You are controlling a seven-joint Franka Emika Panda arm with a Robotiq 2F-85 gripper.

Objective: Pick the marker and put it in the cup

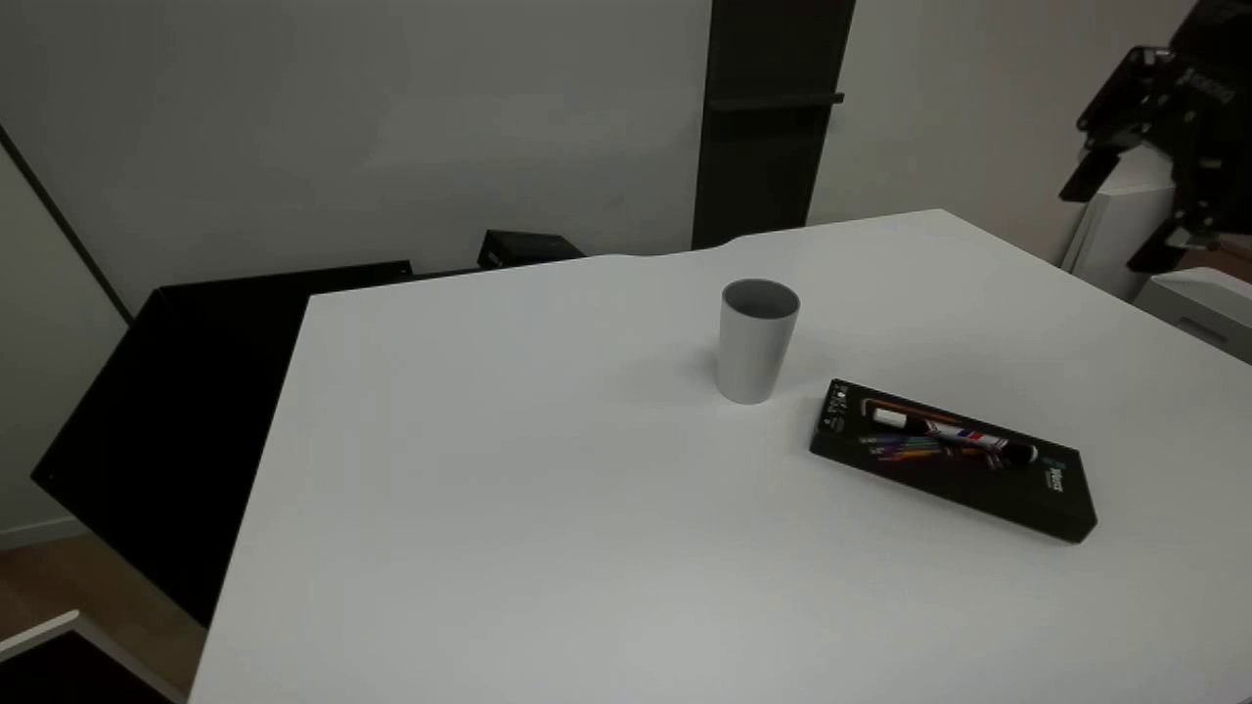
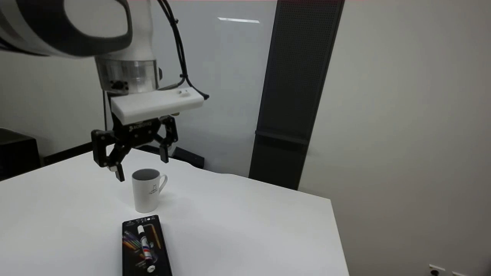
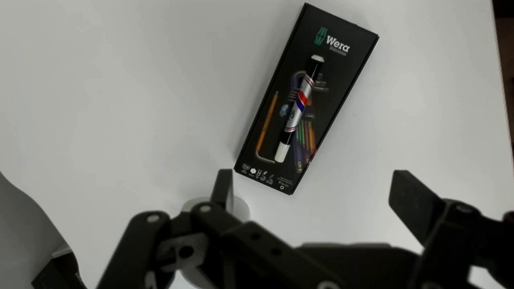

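Marker [image 3: 299, 105]: rested lengthwise on a black box [image 3: 339, 78] in the upper centre of the wrist view; its white end is pointed toward the bottom of that frame, and its barrel is banded in red and blue.
Box: laid flat on a white table [image 1: 489, 508], its top printed with coloured images and the name Wera; it is shown lower than the cup [image 2: 145, 196] in both exterior views.
Cup: stood upright on the table, near the box but apart from it; left of centre in an exterior view, its handle is turned toward the right of that frame.
Gripper [image 2: 142, 170]: held above the table at left in an exterior view, its fingers spread wide apart; along the bottom of the wrist view, the cup is partly covered by it.
Arm [image 2: 96, 17]: extended from the upper left of an exterior view, with black cables [image 2: 173, 22] strung beside it.
Panel [image 2: 293, 84]: dark and tall, set beside a pale wall [image 2: 402, 96], right of centre along the top of both exterior views.
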